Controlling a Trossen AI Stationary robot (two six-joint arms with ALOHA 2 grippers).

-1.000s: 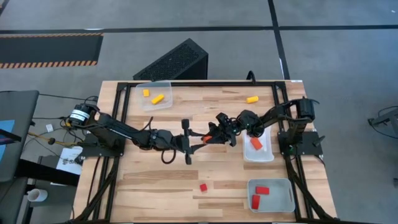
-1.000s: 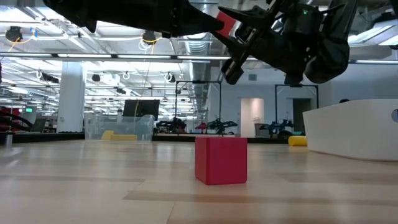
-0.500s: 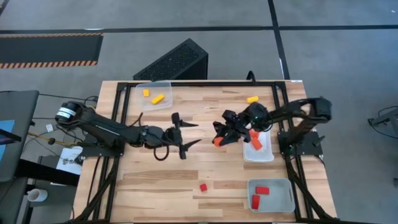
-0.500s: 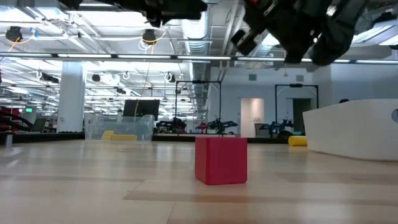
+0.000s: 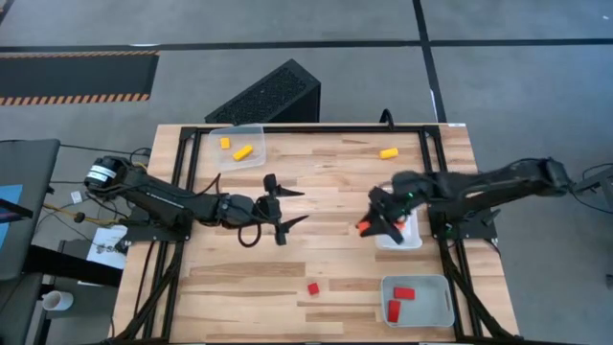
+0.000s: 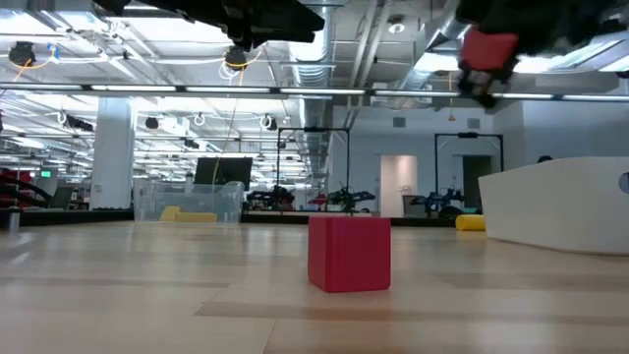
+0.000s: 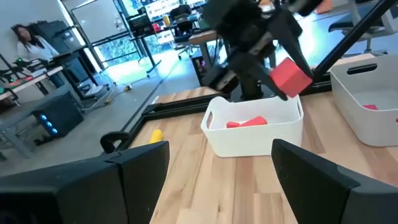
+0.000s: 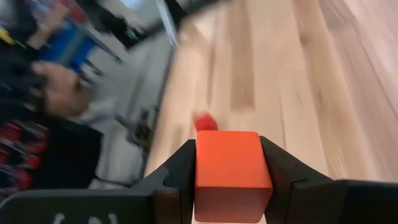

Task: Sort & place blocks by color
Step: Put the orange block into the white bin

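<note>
My right gripper point(image 5: 367, 226) is shut on an orange block point(image 8: 231, 163) and hovers at the left wall of the white tray point(image 5: 406, 240); the low view shows the block point(image 6: 488, 49) high above the table. Two orange blocks lie in that tray. My left gripper point(image 5: 303, 206) waits open over the table's middle, touching nothing. A red cube point(image 5: 312, 288) sits flat on the wood near the near edge. A yellow block point(image 5: 388, 152) lies near the far edge. My right gripper pinches the orange block by two opposite sides point(image 8: 202, 168) between its two fingers point(image 8: 180, 174). The arm reaches in from the table's right. The block point(image 7: 291, 76) is lifted clear, above the white tray's rim.
A grey tray point(image 5: 444, 305) at the near right corner holds two red blocks. A clear tray point(image 5: 251, 160) at the far left holds two yellow blocks. Open wood lies between the two grippers and along the near edge.
My left gripper has drawn back toward the table's left, away from the orange block, and now stays still. My right gripper has carried the block, lifted, from the table's middle toward the right, up to the white tray.
</note>
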